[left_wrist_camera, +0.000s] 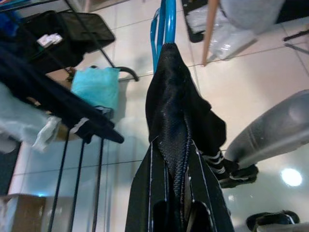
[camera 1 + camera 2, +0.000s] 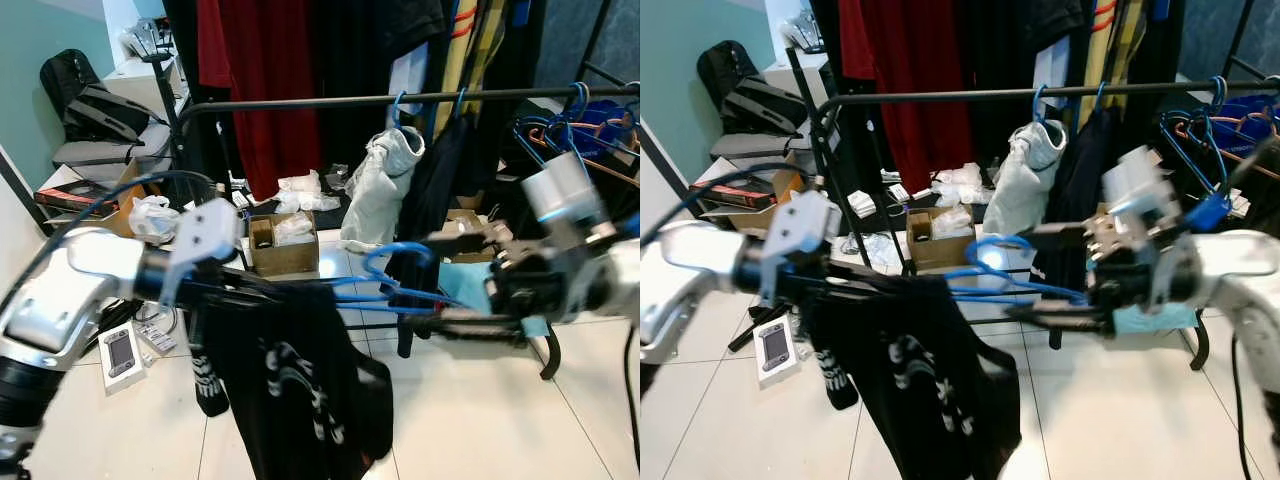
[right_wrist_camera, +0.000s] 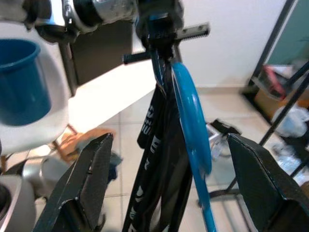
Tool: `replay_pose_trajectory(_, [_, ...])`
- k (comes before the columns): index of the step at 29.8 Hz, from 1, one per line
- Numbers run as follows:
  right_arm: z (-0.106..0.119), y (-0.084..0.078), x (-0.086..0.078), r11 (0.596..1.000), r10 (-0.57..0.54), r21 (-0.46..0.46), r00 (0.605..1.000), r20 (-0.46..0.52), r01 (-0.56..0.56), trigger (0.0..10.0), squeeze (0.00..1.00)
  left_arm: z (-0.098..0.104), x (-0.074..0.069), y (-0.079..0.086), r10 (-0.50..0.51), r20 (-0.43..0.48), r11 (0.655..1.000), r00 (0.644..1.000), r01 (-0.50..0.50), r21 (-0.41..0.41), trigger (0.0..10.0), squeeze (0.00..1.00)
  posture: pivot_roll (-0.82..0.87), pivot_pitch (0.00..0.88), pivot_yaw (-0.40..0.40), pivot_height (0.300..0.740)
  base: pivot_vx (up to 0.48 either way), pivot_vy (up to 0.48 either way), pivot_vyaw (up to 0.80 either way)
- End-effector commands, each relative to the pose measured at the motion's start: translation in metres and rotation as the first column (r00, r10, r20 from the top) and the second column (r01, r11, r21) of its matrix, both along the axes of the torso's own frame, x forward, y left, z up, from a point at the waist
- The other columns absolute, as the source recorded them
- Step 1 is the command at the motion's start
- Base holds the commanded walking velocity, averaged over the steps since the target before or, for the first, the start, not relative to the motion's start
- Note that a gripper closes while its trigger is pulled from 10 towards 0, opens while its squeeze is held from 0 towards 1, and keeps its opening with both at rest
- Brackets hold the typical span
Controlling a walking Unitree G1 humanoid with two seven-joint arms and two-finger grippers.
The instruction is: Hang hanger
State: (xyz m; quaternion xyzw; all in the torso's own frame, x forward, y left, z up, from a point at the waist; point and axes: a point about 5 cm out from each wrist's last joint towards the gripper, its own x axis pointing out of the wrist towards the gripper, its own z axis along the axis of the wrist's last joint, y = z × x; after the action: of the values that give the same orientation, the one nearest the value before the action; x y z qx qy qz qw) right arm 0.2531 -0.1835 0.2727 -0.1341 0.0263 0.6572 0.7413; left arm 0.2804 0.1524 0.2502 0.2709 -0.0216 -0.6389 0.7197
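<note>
A blue hanger carries a black printed garment that droops toward the floor. My left gripper is shut on the hanger's shoulder through the cloth; the left wrist view looks along the garment to the blue hanger. My right gripper is open at the hook end, one finger above and one below the blue wire. In the right wrist view the hanger hangs between the two spread fingers. The black clothes rail runs behind and above both grippers.
On the rail hang a white garment, dark clothes and a cluster of blue hangers at the right. A cardboard box and plastic bags lie under the rail. A chair with a black bag stands at the left.
</note>
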Motion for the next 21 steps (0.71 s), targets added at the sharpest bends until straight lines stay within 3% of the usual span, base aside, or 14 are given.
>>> replay_pose_trajectory(1, [-0.001, 0.005, 0.001, 0.999, 0.013, -0.030, 1.000, 0.015, -0.013, 10.0, 0.00, 0.006, -0.002, -0.004, -0.017, 0.015, 1.000, 1.000, 0.017, -0.015, 10.0, 0.00, -0.11, 0.000, 0.040, 0.740, 0.000, 0.000, 0.00])
replay_pose_trajectory(4, [-0.003, 0.006, 0.002, 0.999, 0.008, -0.044, 1.000, 0.011, -0.008, 10.0, 0.00, 0.008, -0.003, -0.005, -0.028, 0.017, 0.999, 0.999, 0.028, -0.017, 10.0, 0.00, -0.10, 0.000, 0.040, 0.740, 0.000, 0.000, 0.00])
replay_pose_trajectory(5, [-0.005, 0.006, 0.004, 0.998, -0.002, -0.063, 1.000, 0.011, 0.003, 9.0, 0.00, 0.009, -0.005, -0.005, -0.036, 0.020, 0.999, 0.999, 0.037, -0.016, 10.0, 0.00, -0.10, 0.000, 0.040, 0.740, 0.000, 0.000, 0.00])
replay_pose_trajectory(6, [-0.007, 0.006, 0.006, 0.996, -0.008, -0.086, 1.000, 0.012, 0.009, 0.0, 0.00, 0.011, -0.006, -0.005, -0.044, 0.022, 0.999, 0.999, 0.044, -0.013, 10.0, 0.00, -0.10, 0.000, 0.040, 0.740, 0.000, 0.000, 0.00])
replay_pose_trajectory(12, [-0.014, 0.003, 0.010, 0.985, -0.027, -0.172, 0.999, 0.025, 0.031, 0.0, 0.00, 0.015, -0.008, -0.008, -0.061, 0.031, 0.998, 0.998, 0.061, -0.008, 10.0, 0.00, -0.11, 0.000, 0.042, 0.740, 0.000, 0.000, 0.00])
replay_pose_trajectory(21, [-0.016, 0.002, 0.013, 0.981, -0.047, -0.187, 0.998, 0.045, 0.054, 0.0, 0.00, 0.021, -0.013, -0.012, -0.086, 0.042, 0.996, 0.995, 0.087, -0.029, 10.0, 0.00, -0.11, 0.000, 0.043, 0.740, 0.000, 0.000, 0.00])
